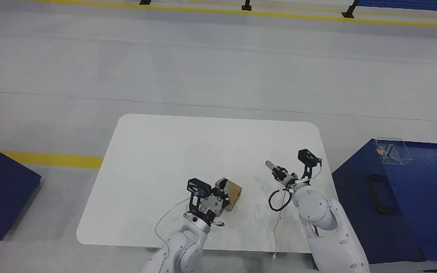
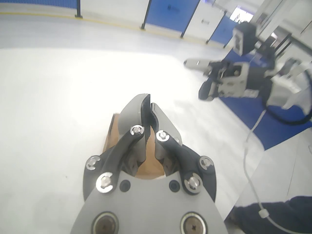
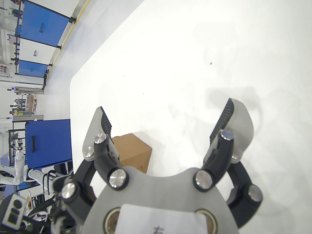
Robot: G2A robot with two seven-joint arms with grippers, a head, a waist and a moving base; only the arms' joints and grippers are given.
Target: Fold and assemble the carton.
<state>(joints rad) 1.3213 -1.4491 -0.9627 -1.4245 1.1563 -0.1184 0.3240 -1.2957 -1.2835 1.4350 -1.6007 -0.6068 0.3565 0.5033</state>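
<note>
Nearest the lens on the left wrist, the left gripper [image 2: 149, 101] has its two grey fingers drawn together, ribbed black pads all but meeting at the tips. The small brown cardboard carton [image 2: 111, 132] lies directly beneath and behind those fingers. Cardboard shows beside one finger and in the gap lower down, but I cannot tell whether a thin flap is nipped between the pads. From above, the carton sits on the white, round-cornered table [image 1: 205, 143] close to its near edge, touching or just beside the left gripper, with its outline skewed to that edge. It looks like a short, partly formed box, too small there for me to read a long axis or see which flaps are loose. The right gripper [image 3: 165, 105] hangs over bare tabletop with its fingers spread wide and nothing between them. It is apart from the carton, which lies off toward the left arm and nearer the robot. So the left arm is the near one, already at the box, and the right has the gap to cross. My judgement is that the left is placed to steady the carton while the right comes across to press a flap, so the fold turns on an approach from the side away from the left fingers.
</note>
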